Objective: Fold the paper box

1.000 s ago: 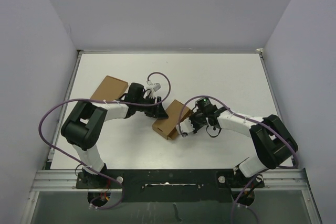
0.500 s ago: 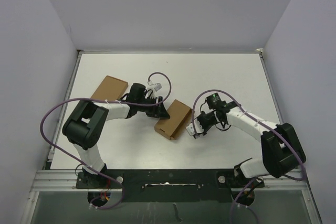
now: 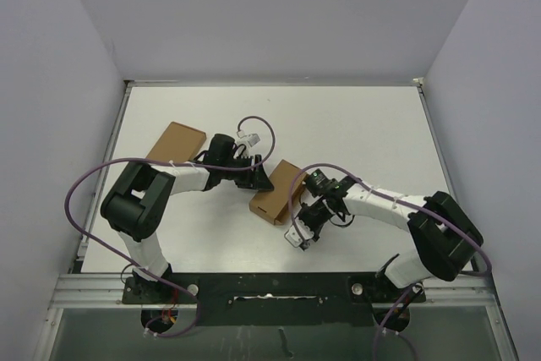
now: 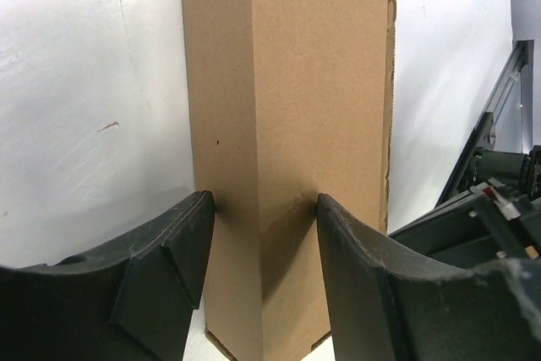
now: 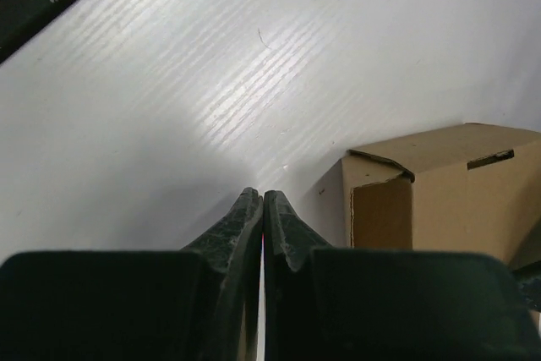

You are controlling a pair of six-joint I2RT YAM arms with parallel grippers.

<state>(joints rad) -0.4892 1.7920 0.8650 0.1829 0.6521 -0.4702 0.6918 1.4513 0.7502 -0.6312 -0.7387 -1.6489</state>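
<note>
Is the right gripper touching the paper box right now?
Apart. The right wrist view shows the right gripper with its fingers shut together, and bare white table lies between its tips and the paper box.

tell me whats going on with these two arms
The left gripper is clamped on the left long side of the paper box, which lies on the table. The right gripper is shut and empty, just off the box's near end. A flatter cardboard piece lies apart on the left.
</note>
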